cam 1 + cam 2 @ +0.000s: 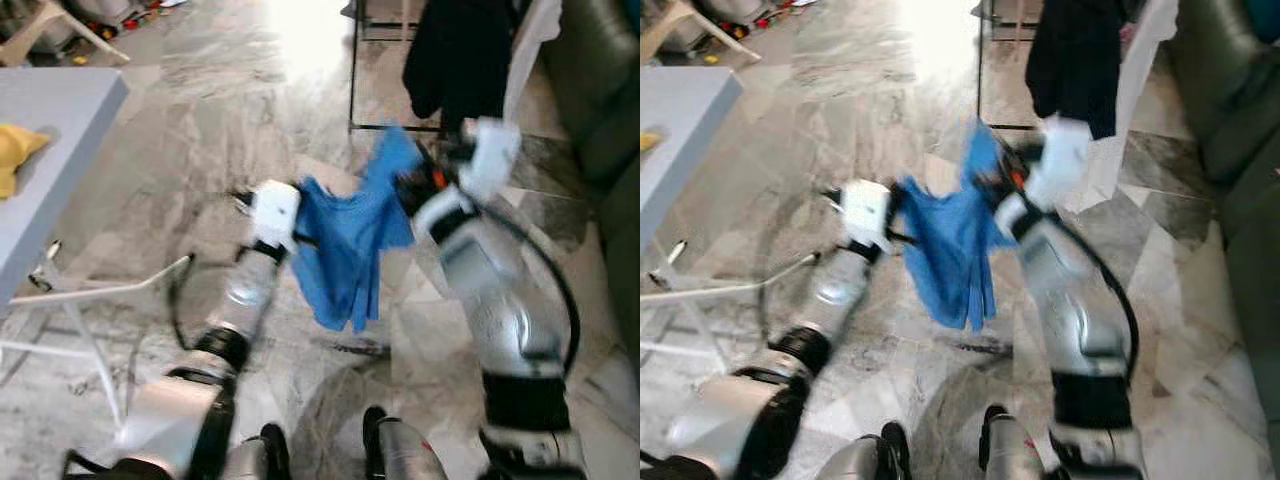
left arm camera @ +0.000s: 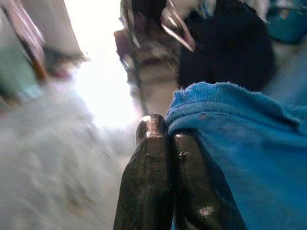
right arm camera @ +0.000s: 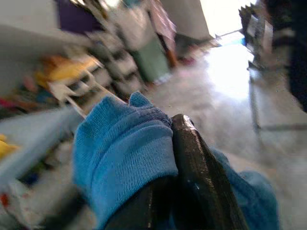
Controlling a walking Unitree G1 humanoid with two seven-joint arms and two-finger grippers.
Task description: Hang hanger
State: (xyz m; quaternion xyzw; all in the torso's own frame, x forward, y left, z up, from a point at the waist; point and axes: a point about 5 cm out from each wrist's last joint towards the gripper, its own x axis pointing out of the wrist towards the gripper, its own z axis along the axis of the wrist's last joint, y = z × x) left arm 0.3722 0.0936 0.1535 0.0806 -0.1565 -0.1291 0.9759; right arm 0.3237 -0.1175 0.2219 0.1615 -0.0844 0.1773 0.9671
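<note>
I am holding a blue shirt (image 1: 350, 245) up in the air between my two grippers. My left gripper (image 2: 163, 136) is squeezed shut on one edge of the cloth, and my right gripper (image 3: 168, 139) is squeezed shut on a bunched-up bit at the other side. The rest of the shirt hangs down below them, over the floor (image 1: 200, 130). I cannot see a hanger inside it. The clothes rack (image 1: 352, 70), with a dark garment (image 1: 455, 55) on it, is ahead of my right gripper, a little way off. I think the shirt could slip out, because each gripper pinches only a small bit. It could also drag or catch on the rack. My head views show the whole hanging shirt and the rack. My wrist views show the pinch up close. The right wrist view also shows a counter (image 3: 33, 129) and shelves of things behind.
</note>
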